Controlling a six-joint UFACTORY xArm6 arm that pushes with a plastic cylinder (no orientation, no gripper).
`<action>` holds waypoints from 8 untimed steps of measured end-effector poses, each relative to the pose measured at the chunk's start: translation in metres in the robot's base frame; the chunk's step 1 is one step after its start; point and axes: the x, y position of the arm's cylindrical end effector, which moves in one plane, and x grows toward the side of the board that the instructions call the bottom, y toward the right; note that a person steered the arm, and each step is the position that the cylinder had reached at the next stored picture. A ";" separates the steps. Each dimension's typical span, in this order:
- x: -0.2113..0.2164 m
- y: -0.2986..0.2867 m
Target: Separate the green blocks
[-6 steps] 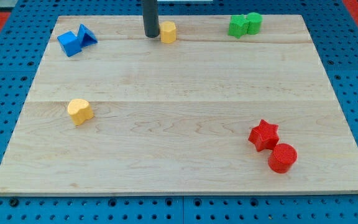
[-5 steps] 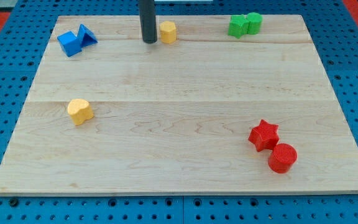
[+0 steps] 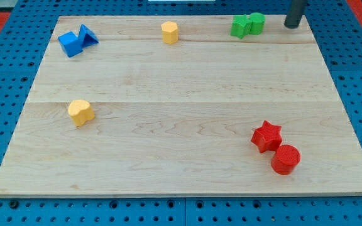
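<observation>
Two green blocks touch each other at the view's top right: a green star-like block on the left and a green rounded block on the right. My tip stands on the board to the right of them, about a block's width clear of the rounded one. The rod rises out of the view's top edge.
A yellow hexagonal block sits at top centre. Two blue blocks touch at top left. A yellow heart-like block lies at mid left. A red star and a red cylinder touch at bottom right. The wooden board lies on a blue pegboard.
The rod has moved from just left of the yellow hexagonal block across the top of the board to the right of the green blocks. No block has moved.
</observation>
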 end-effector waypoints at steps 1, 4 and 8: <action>-0.009 -0.019; -0.005 -0.092; 0.005 -0.098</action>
